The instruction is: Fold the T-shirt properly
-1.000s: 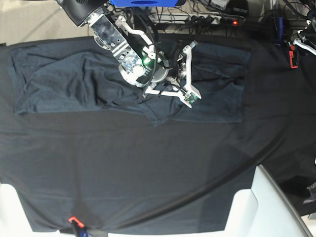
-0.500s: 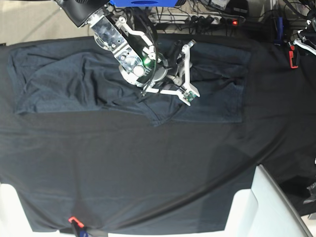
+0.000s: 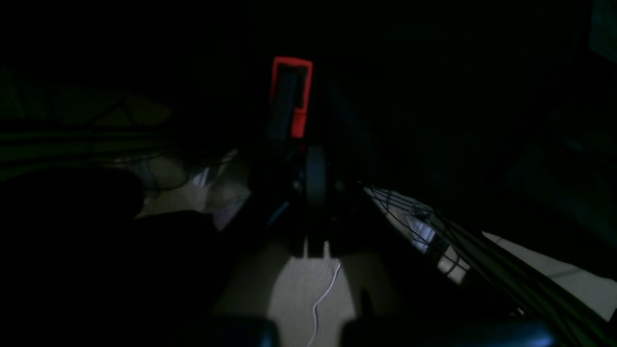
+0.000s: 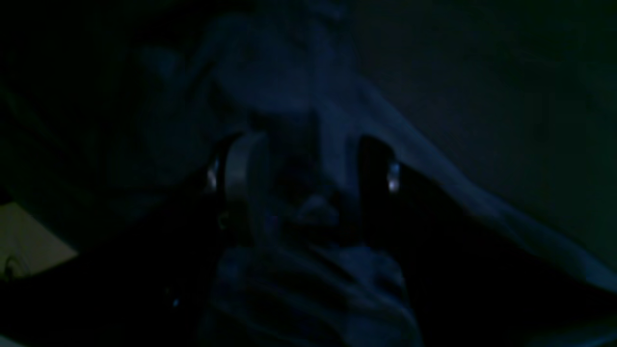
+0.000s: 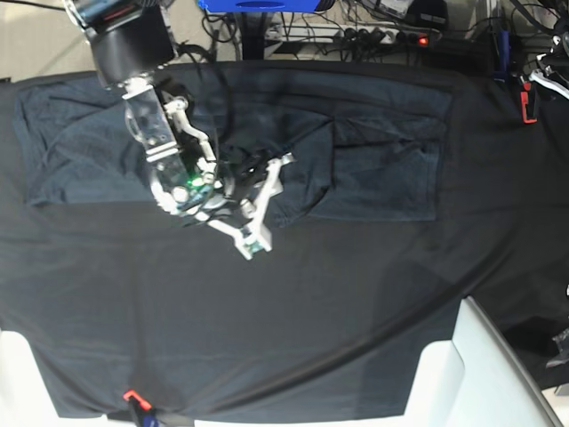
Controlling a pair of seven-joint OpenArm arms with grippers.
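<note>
t-shirt [image 5: 373,160] lies creased across the far half of the black tablecloth [image 5: 284,329]. right gripper [image 5: 267,205] hangs over its near edge, jaws parted, covering folds. a power strip [image 5: 382,37] and cables sit beyond the table. left gripper [image 5: 551,76] is parked far right, jaws closed, empty.

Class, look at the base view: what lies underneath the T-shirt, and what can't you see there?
The T-shirt lies on a black tablecloth, which shows all around it. Whatever is beneath the shirt's folded layers is hidden. The right gripper hangs over its near edge.
</note>
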